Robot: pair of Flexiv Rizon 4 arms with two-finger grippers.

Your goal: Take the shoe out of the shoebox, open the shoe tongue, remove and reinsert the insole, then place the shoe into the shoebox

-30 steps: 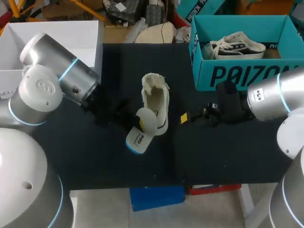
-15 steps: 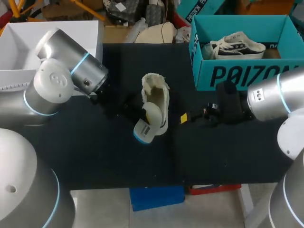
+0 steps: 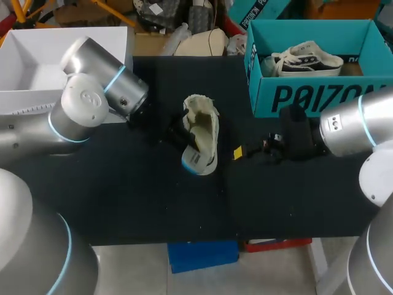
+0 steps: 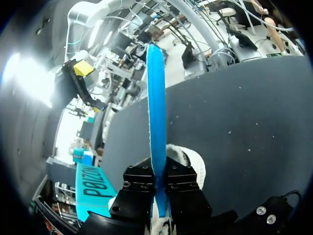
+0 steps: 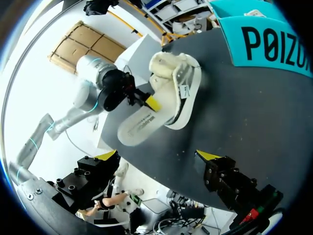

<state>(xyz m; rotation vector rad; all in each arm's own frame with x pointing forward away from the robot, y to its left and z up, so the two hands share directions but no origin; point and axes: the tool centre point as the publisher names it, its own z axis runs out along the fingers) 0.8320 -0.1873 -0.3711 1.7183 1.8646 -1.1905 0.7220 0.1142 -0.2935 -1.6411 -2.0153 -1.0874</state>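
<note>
The insole (image 3: 192, 161), clamped in the left hand (image 4: 157, 178), was judged partly seated in the shoe (image 3: 202, 123) ahead; the right hand (image 5: 156, 155) was seen open, the shoebox (image 3: 307, 98) return pending.

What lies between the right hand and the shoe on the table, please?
Nothing but bare table separates the right hand from the shoe, per the head view.

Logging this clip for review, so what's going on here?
The left hand is shut on a thin insole, white on top and blue underneath, with one end inside the cream shoe lying on the black table and the rest sticking out. The right hand hangs open beside the shoe, holding nothing. The teal cardboard shoebox at the back holds another shoe.
</note>
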